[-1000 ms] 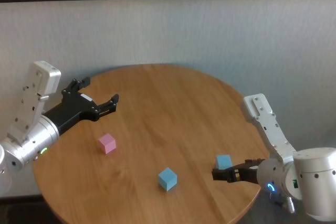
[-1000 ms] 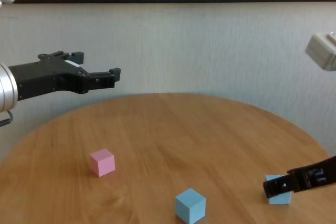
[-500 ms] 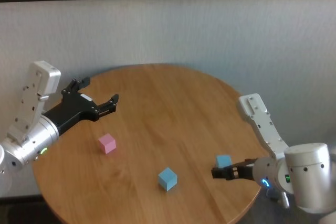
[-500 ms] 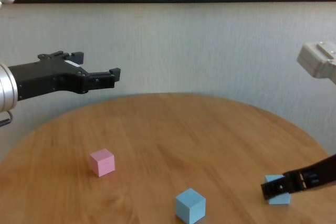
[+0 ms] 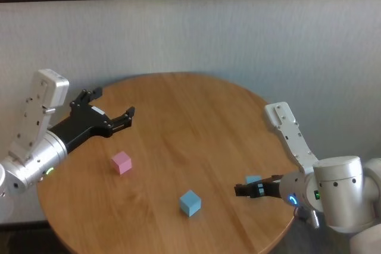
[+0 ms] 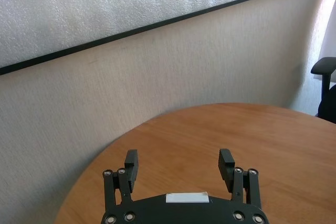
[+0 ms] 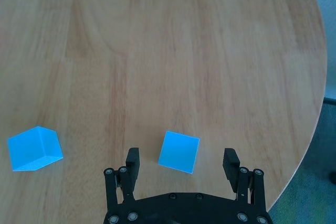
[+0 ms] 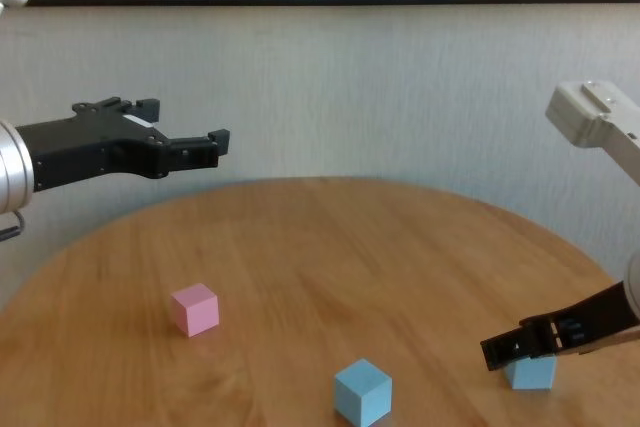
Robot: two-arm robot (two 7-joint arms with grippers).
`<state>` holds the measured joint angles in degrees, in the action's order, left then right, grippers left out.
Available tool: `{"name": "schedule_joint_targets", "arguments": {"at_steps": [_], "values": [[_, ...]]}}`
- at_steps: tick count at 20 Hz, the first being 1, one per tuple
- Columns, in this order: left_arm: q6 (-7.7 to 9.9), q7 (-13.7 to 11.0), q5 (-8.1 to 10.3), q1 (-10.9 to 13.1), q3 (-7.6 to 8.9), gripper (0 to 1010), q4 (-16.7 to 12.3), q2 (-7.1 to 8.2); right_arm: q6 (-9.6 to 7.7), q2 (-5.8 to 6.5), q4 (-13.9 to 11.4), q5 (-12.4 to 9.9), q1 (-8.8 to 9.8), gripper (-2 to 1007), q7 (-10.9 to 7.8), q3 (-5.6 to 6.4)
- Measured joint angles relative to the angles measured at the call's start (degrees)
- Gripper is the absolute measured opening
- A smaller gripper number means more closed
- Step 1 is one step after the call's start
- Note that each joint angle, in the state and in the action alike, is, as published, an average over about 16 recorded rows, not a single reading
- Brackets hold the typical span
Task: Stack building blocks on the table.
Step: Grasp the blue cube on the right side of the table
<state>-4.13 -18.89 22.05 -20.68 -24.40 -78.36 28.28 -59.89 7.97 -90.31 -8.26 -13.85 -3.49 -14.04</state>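
Right arm: reached in low from the table's right edge, forearm close to level, white elbow link raised behind it.
Right gripper (image 7: 181,167): hovered over the right-hand light blue block (image 7: 179,152), fingers spread wide and holding nothing; in the right wrist view the block lay between the two fingertips, apart from both.
Right gripper, chest view (image 8: 508,346): its black fingers stood in front of the block's upper part, the block (image 8: 531,371) itself resting on the wood.
Left arm: held up over the table's left rear part, well clear of the top, forearm pointing toward the middle.
Left gripper (image 5: 109,111): fingers wide apart, nothing between them.
Pink block (image 5: 121,162): sat alone on the left side of the table, below and in front of the left gripper.
Second light blue block (image 5: 190,203): sat near the front middle, turned corner-on, well apart from the pink one and from the right-hand blue one.
Table (image 5: 184,123): round, light brown wood grain; all three blocks lay singly on it, none stacked.
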Motion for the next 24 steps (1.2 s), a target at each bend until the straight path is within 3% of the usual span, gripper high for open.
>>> {"name": "schedule_joint_targets", "arguments": {"at_steps": [11, 24], "values": [[0.0, 0.0, 0.0, 0.0, 0.0, 1002, 0.0, 0.0, 0.58, -1.28, 2.9, 1.0, -1.55, 1005, -0.99, 0.26], [0.0, 0.0, 0.0, 0.0, 0.0, 1003, 0.0, 0.0, 1.2, -1.71, 3.7, 1.2, -1.87, 999, -2.04, 0.64]]}}
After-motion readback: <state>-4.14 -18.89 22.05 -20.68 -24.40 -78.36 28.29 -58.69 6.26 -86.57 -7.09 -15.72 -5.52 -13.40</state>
